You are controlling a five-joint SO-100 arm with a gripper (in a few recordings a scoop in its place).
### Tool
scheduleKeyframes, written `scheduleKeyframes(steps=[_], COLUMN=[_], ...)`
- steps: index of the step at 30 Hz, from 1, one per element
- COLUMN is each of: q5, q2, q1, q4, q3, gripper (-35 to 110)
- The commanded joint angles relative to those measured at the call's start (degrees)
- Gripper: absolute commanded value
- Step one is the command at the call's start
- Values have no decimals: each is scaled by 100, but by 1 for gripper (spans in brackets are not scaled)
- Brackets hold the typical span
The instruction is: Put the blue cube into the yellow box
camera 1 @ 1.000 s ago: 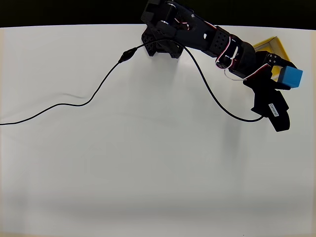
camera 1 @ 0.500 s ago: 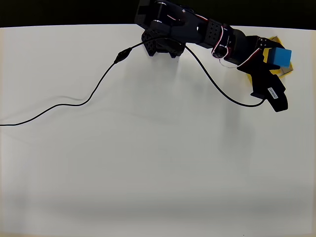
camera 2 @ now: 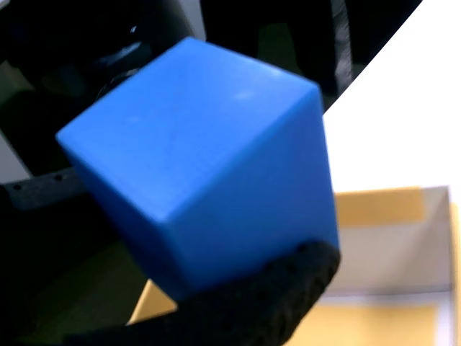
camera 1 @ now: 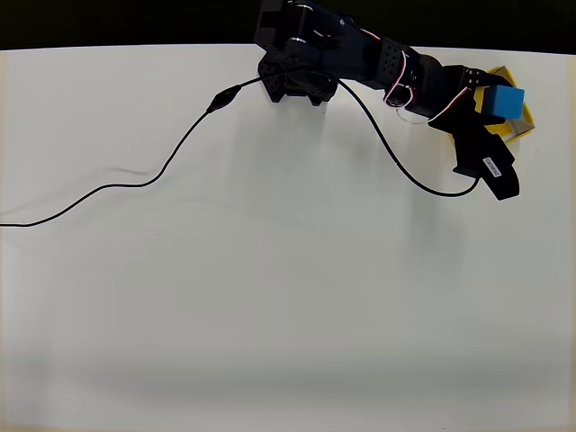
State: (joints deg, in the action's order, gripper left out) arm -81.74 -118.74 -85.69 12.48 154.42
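The gripper (camera 1: 498, 112) is clamping the cube (camera 1: 506, 103) and holding it in the air, over the box (camera 1: 525, 123) at the far right edge of the table (camera 1: 288, 270). In the wrist view the cube (camera 2: 209, 158) is sitting tilted against a black finger (camera 2: 288, 277), one corner pointing forward. It is looking solid, stiff and light, with smooth matte faces that may slip; flat opposite faces are the best hold. The box (camera 2: 389, 288) is showing thin pale walls and a yellow floor.
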Motion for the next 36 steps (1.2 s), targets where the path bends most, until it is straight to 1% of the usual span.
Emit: scheduleKeyframes(steps=[1,6,13,17,21,24,27,31,36], q5=[0,132,360,79,-466,-826,-1011,-1336,-1389], q2=[-44,211,343,220,-158,-536,-800,-1160,-1617], q1=[-141,-149,-114,-44,264,668,1151,1951,3243], q4=[492,896,1266,1389,1028,325,-88,-571,-1160], q3=[-9,220,316,211,-97,-589,-984,-1160,-1116], gripper=[23,25,36,35,30,26,24,20,16])
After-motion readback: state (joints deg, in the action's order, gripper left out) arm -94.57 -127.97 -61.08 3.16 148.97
